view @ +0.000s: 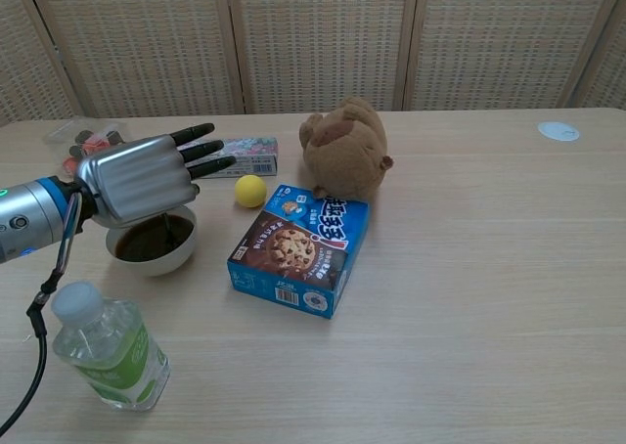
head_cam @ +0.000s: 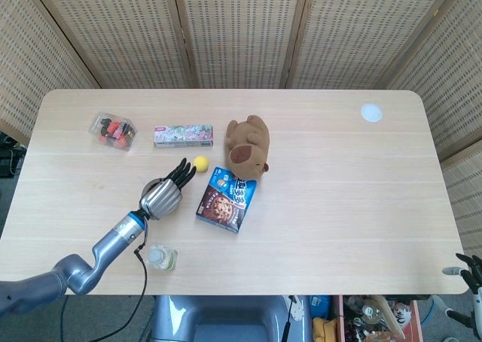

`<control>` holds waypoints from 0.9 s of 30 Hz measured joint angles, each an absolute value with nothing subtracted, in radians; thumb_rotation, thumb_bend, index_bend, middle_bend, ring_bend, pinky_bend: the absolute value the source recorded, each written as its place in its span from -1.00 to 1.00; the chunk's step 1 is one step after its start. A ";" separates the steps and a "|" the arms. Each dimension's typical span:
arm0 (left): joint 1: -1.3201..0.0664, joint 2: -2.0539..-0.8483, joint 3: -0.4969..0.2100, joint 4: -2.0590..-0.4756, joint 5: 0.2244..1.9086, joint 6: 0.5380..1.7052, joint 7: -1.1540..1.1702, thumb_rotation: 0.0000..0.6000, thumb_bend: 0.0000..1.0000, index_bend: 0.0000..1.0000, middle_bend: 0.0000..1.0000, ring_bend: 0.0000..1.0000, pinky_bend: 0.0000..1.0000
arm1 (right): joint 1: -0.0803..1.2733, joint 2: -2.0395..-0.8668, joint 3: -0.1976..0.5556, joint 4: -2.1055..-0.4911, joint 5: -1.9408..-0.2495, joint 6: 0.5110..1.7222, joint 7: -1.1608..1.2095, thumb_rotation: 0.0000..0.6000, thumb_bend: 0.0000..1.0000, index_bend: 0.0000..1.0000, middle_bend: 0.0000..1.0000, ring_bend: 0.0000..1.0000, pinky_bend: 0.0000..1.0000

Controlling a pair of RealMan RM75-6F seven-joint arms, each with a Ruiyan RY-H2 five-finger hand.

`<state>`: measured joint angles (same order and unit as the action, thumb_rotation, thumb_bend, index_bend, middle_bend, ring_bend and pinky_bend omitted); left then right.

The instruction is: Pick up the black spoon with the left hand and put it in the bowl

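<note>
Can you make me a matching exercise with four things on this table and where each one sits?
Things:
1. water bottle
2. yellow ball
3. cookie box
4. bowl

Places:
A. under the left hand
B. in front of the plush toy
C. nearest the front edge of the table
D. between the bowl and the plush toy

Pairs: 1-C, 2-D, 3-B, 4-A

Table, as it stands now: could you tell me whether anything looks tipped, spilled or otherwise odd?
Nothing is spilled. The plush toy lies slumped against the cookie box, which sits askew to the table edge. The bottle stands upright, and the left hand hovers over the bowl.
</note>
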<state>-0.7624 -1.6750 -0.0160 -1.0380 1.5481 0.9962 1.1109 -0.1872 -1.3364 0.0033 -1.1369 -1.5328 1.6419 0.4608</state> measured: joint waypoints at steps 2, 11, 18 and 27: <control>-0.763 -1.680 -0.022 -1.028 1.538 0.993 1.111 1.00 -0.09 0.24 -0.96 -1.00 -1.00 | -0.188 -1.336 0.003 -1.137 -1.532 1.641 0.461 1.00 -0.40 -0.14 -0.46 -0.74 -0.51; -0.749 -1.685 -0.035 -0.987 1.507 0.999 1.090 1.00 -0.09 0.24 -0.96 -1.00 -1.00 | -0.184 -1.336 0.004 -1.139 -1.535 1.637 0.458 1.00 -0.40 -0.14 -0.46 -0.74 -0.51; -0.722 -1.654 -0.032 -1.006 1.485 1.013 1.057 1.00 -0.09 0.24 -0.99 -1.00 -1.00 | -0.181 -1.335 0.003 -1.144 -1.540 1.638 0.453 1.00 -0.40 -0.14 -0.46 -0.74 -0.51; -0.705 -1.640 -0.040 -1.056 1.440 1.014 1.119 1.00 -0.09 -0.70 -1.00 -1.00 -1.00 | -0.181 -1.332 0.004 -1.152 -1.543 1.644 0.448 1.00 -0.40 -0.14 -0.46 -0.74 -0.51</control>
